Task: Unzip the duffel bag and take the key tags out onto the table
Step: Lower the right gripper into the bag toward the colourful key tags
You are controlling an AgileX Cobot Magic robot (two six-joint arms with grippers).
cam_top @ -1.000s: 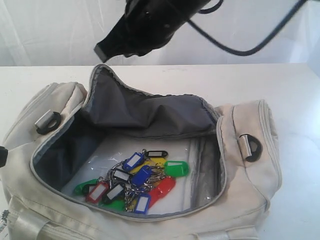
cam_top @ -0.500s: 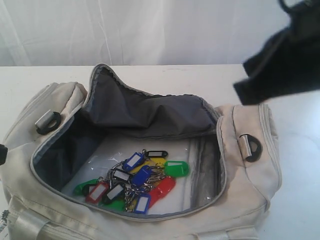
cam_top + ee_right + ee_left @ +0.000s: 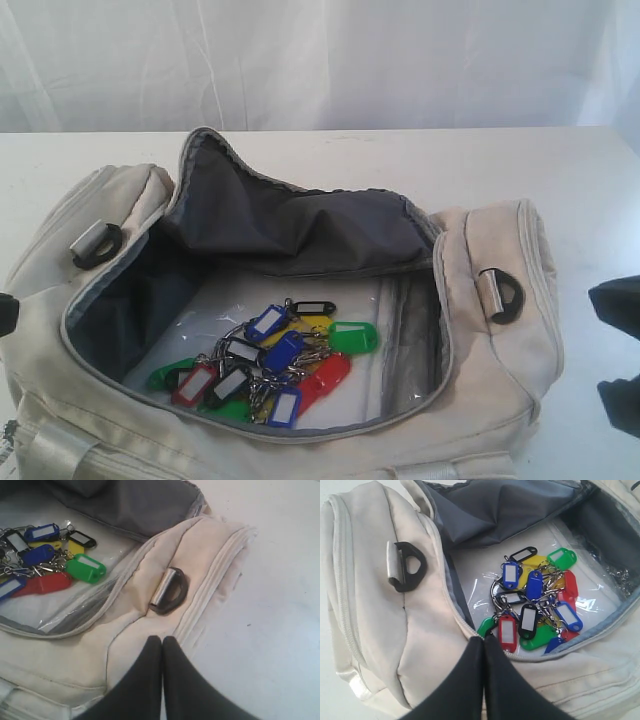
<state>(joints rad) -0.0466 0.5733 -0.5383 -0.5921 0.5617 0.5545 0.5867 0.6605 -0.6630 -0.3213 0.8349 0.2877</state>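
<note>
The cream duffel bag (image 3: 500,330) lies unzipped on the white table (image 3: 600,190), its grey-lined flap (image 3: 300,230) folded back. The key tags (image 3: 265,362), a bunch in red, green, blue and yellow, rest on clear plastic at the bag's bottom. My left gripper (image 3: 483,641) is shut and empty, its tips over the zipper rim just short of the key tags (image 3: 535,600). My right gripper (image 3: 162,640) is shut and empty over the bag's end panel, near a black D-ring (image 3: 170,591). The key tags (image 3: 47,565) lie off to its side.
A dark part of the right arm (image 3: 620,305) shows at the exterior view's right edge, beside the bag. A sliver of the left arm (image 3: 4,312) shows at the left edge. A second D-ring (image 3: 98,243) sits on the bag's left end. A white curtain hangs behind.
The right arm has swung from above the bag's back, across to the right and down, to the right edge beside the bag. The bag and the key tags have not moved.
</note>
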